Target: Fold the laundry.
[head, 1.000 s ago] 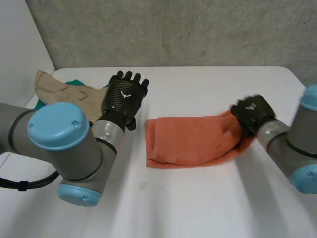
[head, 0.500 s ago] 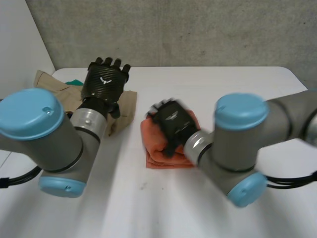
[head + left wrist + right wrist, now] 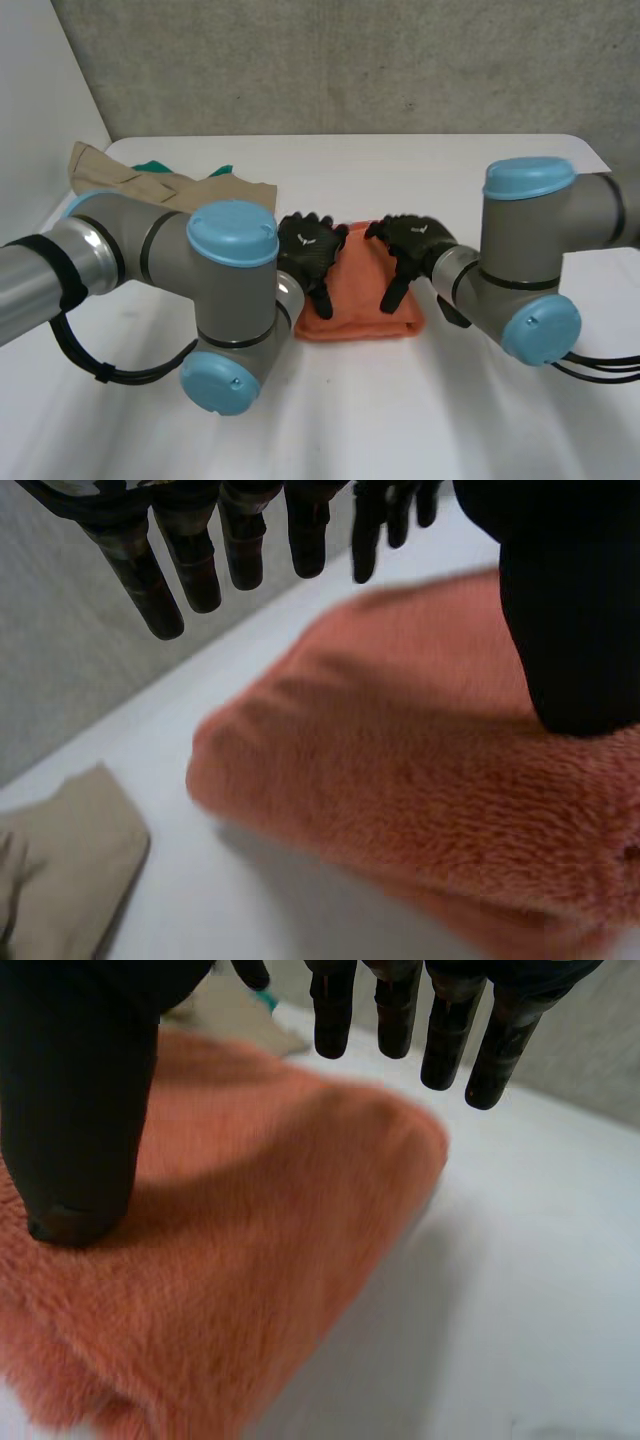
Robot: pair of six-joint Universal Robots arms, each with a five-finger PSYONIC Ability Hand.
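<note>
The left hand (image 3: 308, 255) has swung over from the beige garment (image 3: 160, 187) to the orange towel (image 3: 358, 300), and the right hand (image 3: 412, 243) has drawn back to the towel's right side. The left fingers (image 3: 197, 570) and the right fingers (image 3: 447, 1040) hang straight and loose, gripping nothing, and each thumb rests on the pile. The folded towel lies mid-table (image 3: 450, 170) between the arms. The beige garment, lying over a green cloth (image 3: 150, 167), sits well apart and is partly hidden by the left arm. Each hand's back carries a white mark, too small to read.
</note>
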